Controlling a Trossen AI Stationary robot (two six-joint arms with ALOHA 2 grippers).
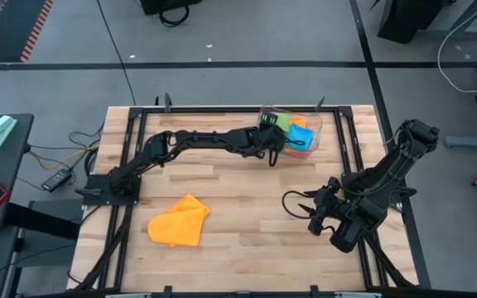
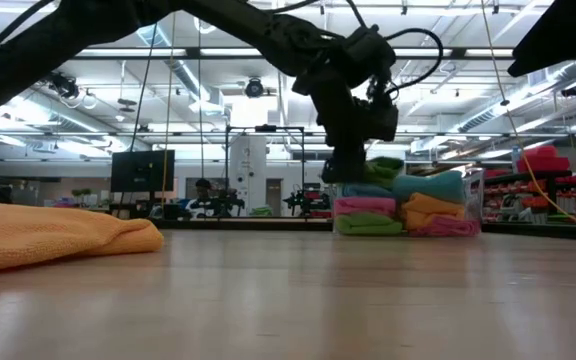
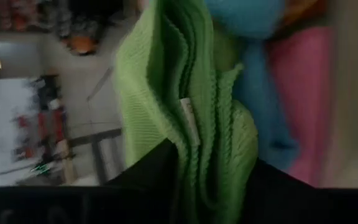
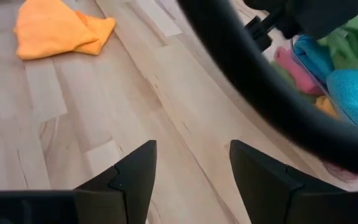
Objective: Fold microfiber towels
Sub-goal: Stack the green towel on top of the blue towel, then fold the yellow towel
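Starting nearest me, my right gripper [image 1: 303, 207] hangs over bare table [image 1: 247, 223], jaws apart and empty, well short of the tray [image 1: 315, 124]. An orange towel [image 1: 179, 221] lies crumpled, also far from the tray. Farthest off, my left gripper [image 1: 273, 149] reaches into the tray's near side, fingers either side of a green towel [image 3: 179, 106]; I cannot tell whether they pinch it. Folded towels [image 2: 400, 210] fill the tray. They look light and limp, so I'd grip a corner.

A wooden table [image 1: 247, 207] fills the frame's centre. A clear tray [image 1: 331, 126] sits at its upper right. Grey floor [image 1: 222, 33] surrounds it.
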